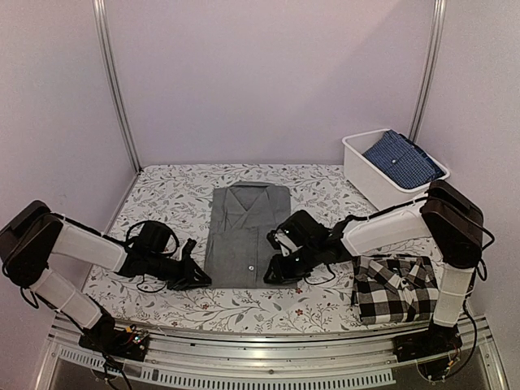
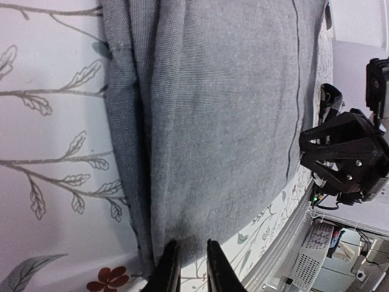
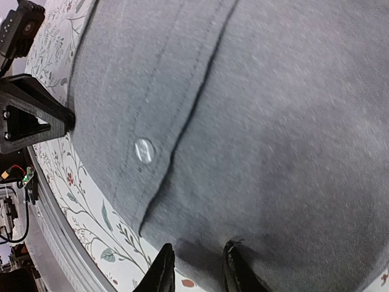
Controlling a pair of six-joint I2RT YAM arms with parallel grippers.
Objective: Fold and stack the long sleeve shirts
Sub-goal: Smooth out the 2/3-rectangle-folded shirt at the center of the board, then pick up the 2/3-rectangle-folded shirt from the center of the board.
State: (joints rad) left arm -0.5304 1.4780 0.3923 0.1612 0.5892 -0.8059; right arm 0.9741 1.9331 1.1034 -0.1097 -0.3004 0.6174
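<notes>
**Grey shirt** (image 1: 244,231): folded to a rectangle and lying flat at the middle of the surface (image 1: 166,191). The collar points to the far edge and the button placket faces up.

**Left arm** (image 1: 89,248): reaches in low from the left edge. The left jaws are drawn nearly together but do not yet pinch the grey shirt at its near-left corner. In the left wrist view, cloth sits between the fingers (image 2: 167,271).

**Right arm** (image 1: 382,231): reaches across from the right edge. The right jaws stand narrow over the near hem toward the near-right corner. The fingers (image 3: 163,267) sit just beside the placket end and near a button (image 3: 144,149).

**Checked shirt** (image 1: 396,288): folded, black and white, at the near-right corner of the surface, apart from the grey shirt.

**White bin** (image 1: 366,171): at the far-right corner, holding a folded blue shirt (image 1: 404,158).
</notes>
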